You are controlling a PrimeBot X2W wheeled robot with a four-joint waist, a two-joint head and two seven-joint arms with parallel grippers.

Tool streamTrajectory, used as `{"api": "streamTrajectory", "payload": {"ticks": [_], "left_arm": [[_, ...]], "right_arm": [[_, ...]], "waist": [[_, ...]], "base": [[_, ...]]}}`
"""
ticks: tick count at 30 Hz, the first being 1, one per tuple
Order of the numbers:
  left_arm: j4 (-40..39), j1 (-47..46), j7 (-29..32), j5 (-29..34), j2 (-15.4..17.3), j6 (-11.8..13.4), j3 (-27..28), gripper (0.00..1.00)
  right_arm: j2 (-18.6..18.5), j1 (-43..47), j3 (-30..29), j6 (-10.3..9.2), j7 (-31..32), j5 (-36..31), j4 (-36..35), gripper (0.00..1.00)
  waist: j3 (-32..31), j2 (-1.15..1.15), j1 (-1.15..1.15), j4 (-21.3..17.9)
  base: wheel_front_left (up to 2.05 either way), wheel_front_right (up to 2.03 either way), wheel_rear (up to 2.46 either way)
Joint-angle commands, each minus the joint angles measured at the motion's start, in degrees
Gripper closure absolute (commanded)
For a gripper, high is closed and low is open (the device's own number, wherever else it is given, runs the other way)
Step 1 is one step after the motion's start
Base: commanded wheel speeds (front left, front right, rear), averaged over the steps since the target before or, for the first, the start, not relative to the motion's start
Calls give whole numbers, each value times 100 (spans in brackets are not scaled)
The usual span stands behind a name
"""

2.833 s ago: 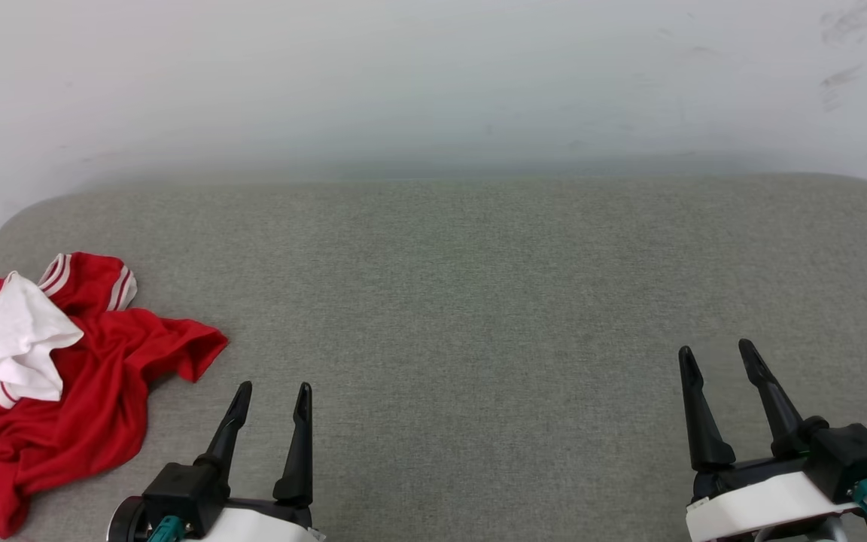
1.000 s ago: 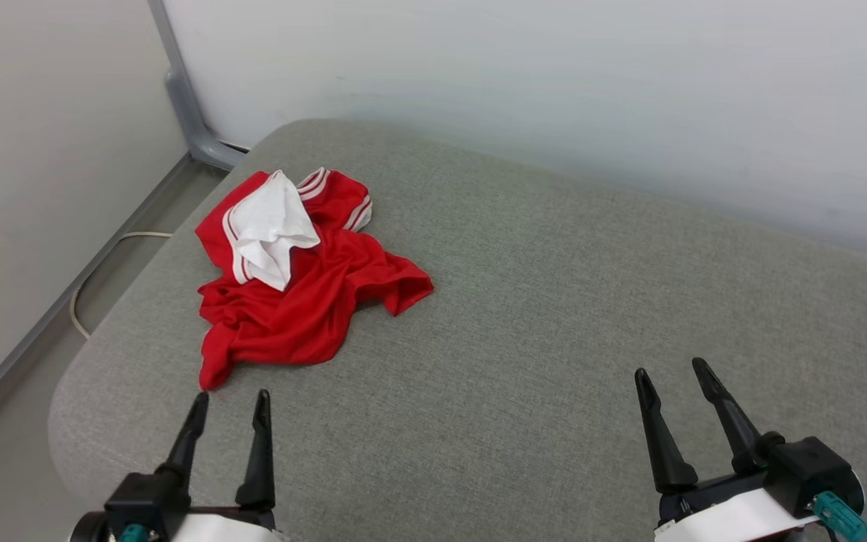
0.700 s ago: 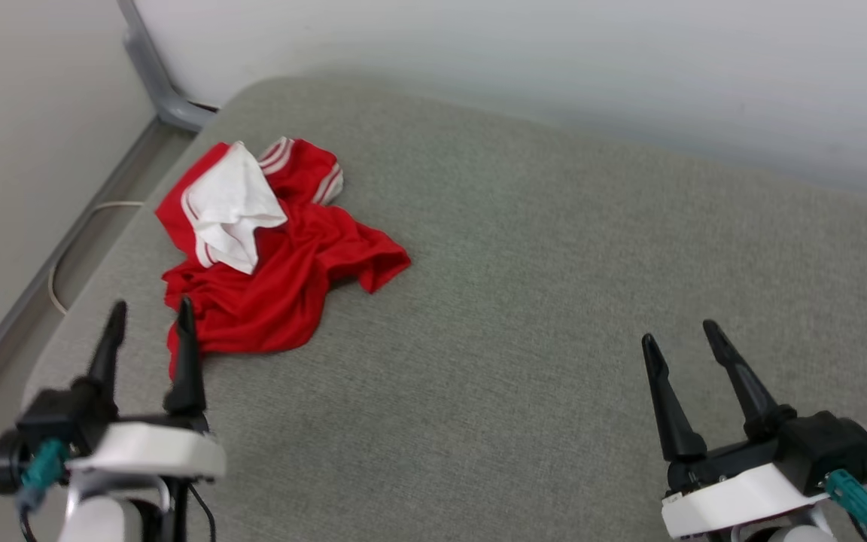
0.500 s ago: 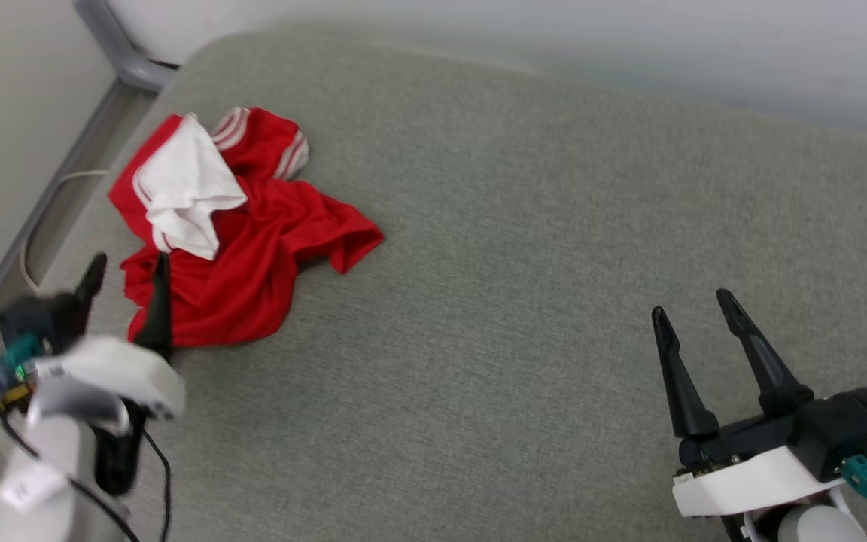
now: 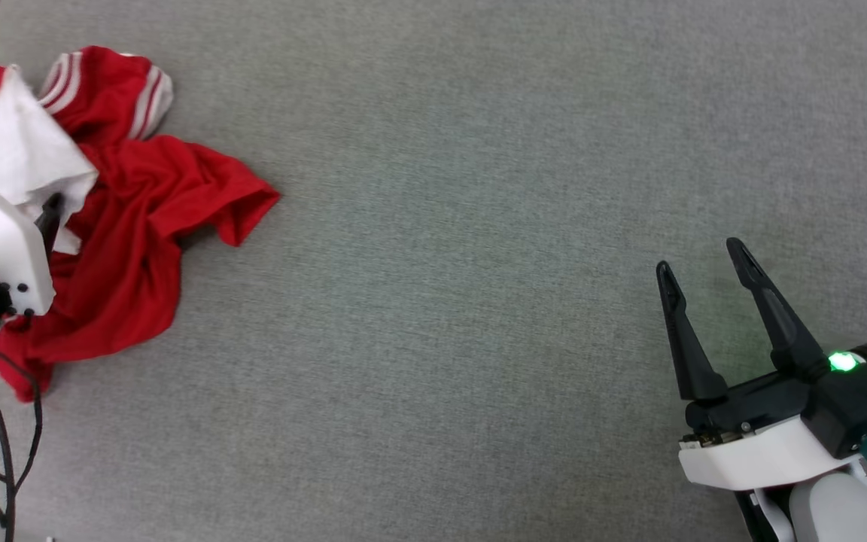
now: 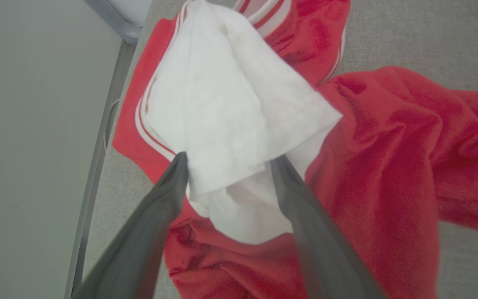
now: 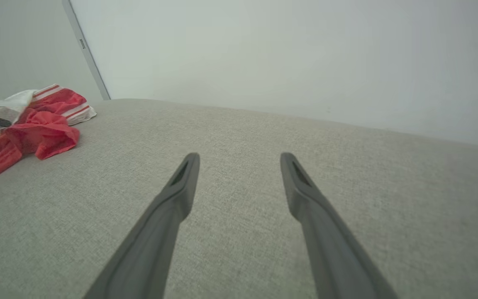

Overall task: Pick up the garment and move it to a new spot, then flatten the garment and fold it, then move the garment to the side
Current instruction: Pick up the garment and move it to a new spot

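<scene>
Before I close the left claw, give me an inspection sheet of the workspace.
Surface: grey woven-fabric pad, flat.
Job's things: crumpled red jersey T-shirt with white sleeve, bunched near the pad's left end.
Clutter: nothing seen.
Claws: left claw open, fingers straddling the white sleeve; right claw open over bare pad, holding nothing.
Cables: black cable hanging by the left arm.
Surroundings: pale wall, grey metal post.
</scene>
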Motion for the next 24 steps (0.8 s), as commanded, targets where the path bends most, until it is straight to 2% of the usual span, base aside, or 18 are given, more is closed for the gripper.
{"api": "streamTrajectory", "payload": {"ticks": [1,9,10,11,15,24], "left_arm": [[71,-66,42,-37,23,8,-40,0],[737,-178,350,-495,78,7,-269,0],[787,-181,380,-574,72,7,-306,53],[817,-192,384,-648,69,7,-331,100],[868,-229,137,-628,194,7,-504,100],[830,-472,-1144,-437,407,7,-609,100]], "right_arm": [[-27,-89,1,-4,-12,-20,-34,0],[-8,-148,-11,-4,-12,-71,-33,0],[-11,-145,-16,-4,-12,-69,-21,0],[-11,-144,-24,-4,-12,-67,-11,0],[22,-105,-39,-4,-12,-98,62,0],[120,72,57,-4,-12,2,299,0]], "waist": [[132,0,-2,-134],[293,0,-2,-295],[293,0,-2,-300],[288,0,-2,-301],[168,0,-2,-262],[-652,0,-2,-203]], "base": [[0,0,0],[0,0,0],[0,0,0],[0,0,0],[0,0,0],[0,0,0]]}}
